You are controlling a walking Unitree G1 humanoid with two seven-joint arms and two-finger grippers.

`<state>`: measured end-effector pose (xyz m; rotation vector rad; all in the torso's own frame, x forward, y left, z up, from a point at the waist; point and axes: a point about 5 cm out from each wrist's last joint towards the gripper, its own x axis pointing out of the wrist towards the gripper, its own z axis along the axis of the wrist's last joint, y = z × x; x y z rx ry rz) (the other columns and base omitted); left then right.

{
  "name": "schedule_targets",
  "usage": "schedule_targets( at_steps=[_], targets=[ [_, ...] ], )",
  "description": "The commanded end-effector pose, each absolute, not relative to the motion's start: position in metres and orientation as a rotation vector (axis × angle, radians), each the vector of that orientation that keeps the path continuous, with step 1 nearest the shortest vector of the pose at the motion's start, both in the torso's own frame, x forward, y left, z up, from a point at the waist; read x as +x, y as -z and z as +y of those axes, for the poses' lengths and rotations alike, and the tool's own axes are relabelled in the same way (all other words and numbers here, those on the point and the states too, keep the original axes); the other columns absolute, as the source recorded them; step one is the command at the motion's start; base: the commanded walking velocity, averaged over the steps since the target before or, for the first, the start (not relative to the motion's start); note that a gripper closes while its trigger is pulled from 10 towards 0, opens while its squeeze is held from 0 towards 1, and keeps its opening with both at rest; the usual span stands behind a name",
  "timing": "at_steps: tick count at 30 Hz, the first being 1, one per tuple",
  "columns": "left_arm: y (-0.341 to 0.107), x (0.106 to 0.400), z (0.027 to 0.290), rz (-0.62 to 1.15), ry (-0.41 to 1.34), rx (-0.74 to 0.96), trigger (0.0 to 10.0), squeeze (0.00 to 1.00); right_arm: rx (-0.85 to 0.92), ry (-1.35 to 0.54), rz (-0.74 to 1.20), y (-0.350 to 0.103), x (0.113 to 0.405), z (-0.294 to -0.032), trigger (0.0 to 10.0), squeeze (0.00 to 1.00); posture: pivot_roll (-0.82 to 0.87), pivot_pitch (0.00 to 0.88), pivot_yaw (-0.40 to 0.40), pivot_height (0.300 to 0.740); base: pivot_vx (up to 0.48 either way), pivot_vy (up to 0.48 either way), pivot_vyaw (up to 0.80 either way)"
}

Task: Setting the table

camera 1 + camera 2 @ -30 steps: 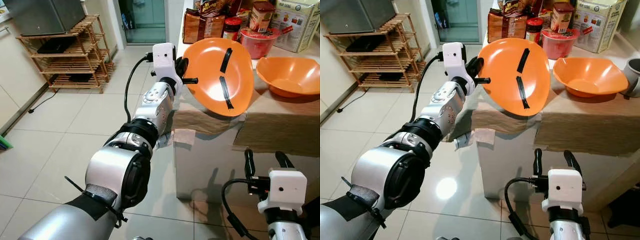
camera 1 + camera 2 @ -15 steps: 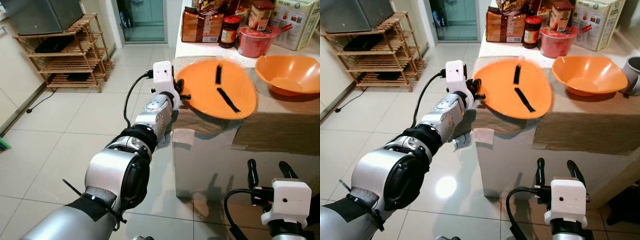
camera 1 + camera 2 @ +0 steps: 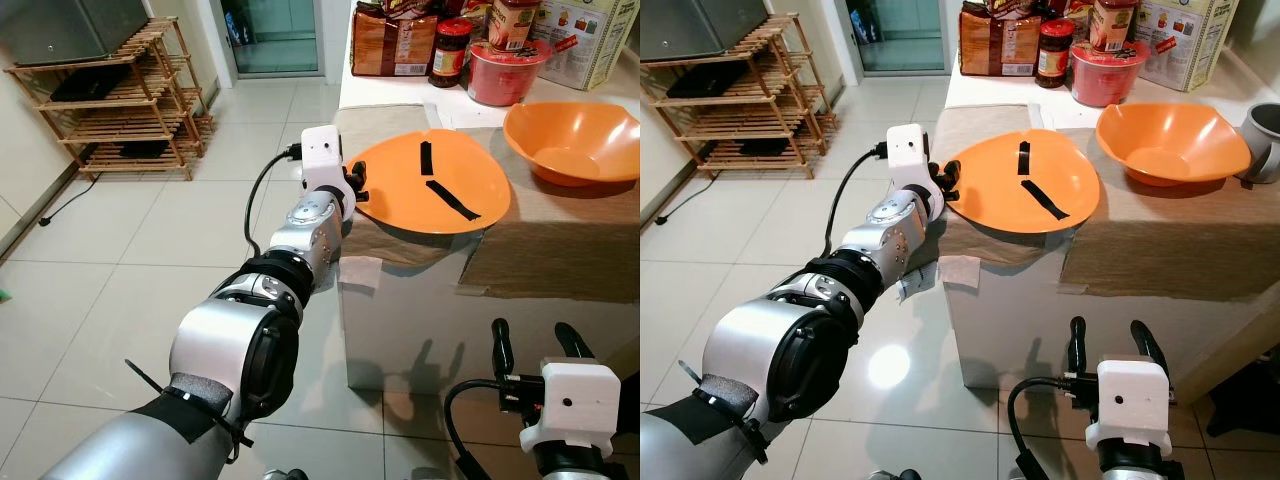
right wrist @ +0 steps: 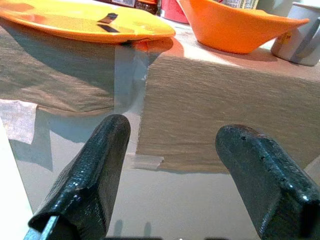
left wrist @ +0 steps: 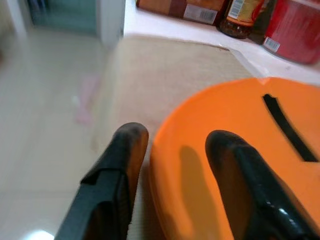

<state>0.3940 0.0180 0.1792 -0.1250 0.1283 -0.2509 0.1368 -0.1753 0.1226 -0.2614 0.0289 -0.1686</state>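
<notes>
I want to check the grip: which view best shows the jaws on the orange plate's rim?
The left wrist view: the left gripper straddles the orange plate rim, one finger each side. Both eye views show the whole plate from above; the right wrist view shows its near edge.

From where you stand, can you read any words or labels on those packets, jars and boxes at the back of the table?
None can be read.
Brown foil packets: print blurred.
Red-lidded glass jar: label too small.
Red plastic tub: lettering unclear.
Pale green carton: text illegible.
</notes>
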Motion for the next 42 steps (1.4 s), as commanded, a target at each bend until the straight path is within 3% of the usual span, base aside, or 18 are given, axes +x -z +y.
schedule_targets(
  at_steps=[1, 5, 6, 12, 20, 23, 32, 36, 39, 42],
  targets=[
    [-0.188, 0.392, 0.005, 0.082, 0.275, -0.076, 10.0, 1.00, -0.266, 0.175, 0.032, -0.123, 0.136, -0.175, 10.0, 0.00, -0.31, 0.046, 0.140, 0.740, 0.000, 0.000, 0.00],
    [-0.206, 0.398, 0.018, -0.057, 0.302, 0.065, 10.0, 1.00, -0.267, 0.179, 0.017, -0.122, 0.143, -0.177, 10.0, 0.00, -0.27, 0.025, 0.140, 0.740, 0.000, 0.000, 0.00],
    [-0.208, 0.400, 0.022, -0.076, 0.306, 0.075, 10.0, 0.00, -0.266, 0.181, 0.010, -0.122, 0.145, -0.177, 10.0, 0.00, -0.26, 0.018, 0.139, 0.740, 0.000, 0.000, 0.00],
    [-0.207, 0.402, 0.049, -0.161, 0.312, 0.083, 10.0, 0.00, -0.261, 0.188, -0.014, -0.121, 0.157, -0.179, 10.0, 0.00, -0.20, 0.000, 0.140, 0.740, 0.000, 0.000, 0.00],
    [-0.191, 0.395, 0.110, -0.239, 0.257, 0.147, 10.0, 0.00, -0.276, 0.194, -0.057, -0.119, 0.176, -0.184, 10.0, 0.00, -0.14, 0.000, 0.127, 0.740, 0.000, 0.000, 0.00],
    [-0.172, 0.379, 0.106, -0.215, 0.390, 0.163, 10.0, 0.00, -0.286, 0.210, -0.070, -0.118, 0.181, -0.188, 10.0, 0.00, -0.12, 0.000, 0.126, 0.740, 0.000, 0.000, 0.00],
    [-0.125, 0.335, 0.113, -0.073, 0.453, 0.051, 10.0, 0.00, -0.276, 0.238, -0.095, -0.118, 0.193, -0.195, 10.0, 0.00, -0.09, 0.000, 0.120, 0.740, 0.000, 0.000, 0.00],
    [-0.096, 0.295, 0.098, 0.031, 0.568, 0.016, 10.0, 0.00, -0.269, 0.246, -0.109, -0.116, 0.199, -0.197, 10.0, 0.00, -0.09, 0.000, 0.133, 0.740, 0.000, 0.000, 0.00],
    [-0.091, 0.280, 0.096, 0.060, 0.558, -0.023, 10.0, 0.00, -0.263, 0.260, -0.114, -0.115, 0.199, -0.199, 10.0, 0.00, -0.10, 0.000, 0.132, 0.740, 0.000, 0.000, 0.00],
    [-0.104, 0.288, 0.107, -0.021, 0.435, -0.067, 10.0, 0.00, -0.232, 0.271, -0.116, -0.114, 0.199, -0.201, 10.0, 0.00, -0.09, 0.000, 0.125, 0.740, 0.000, 0.000, 0.00]
  ],
)
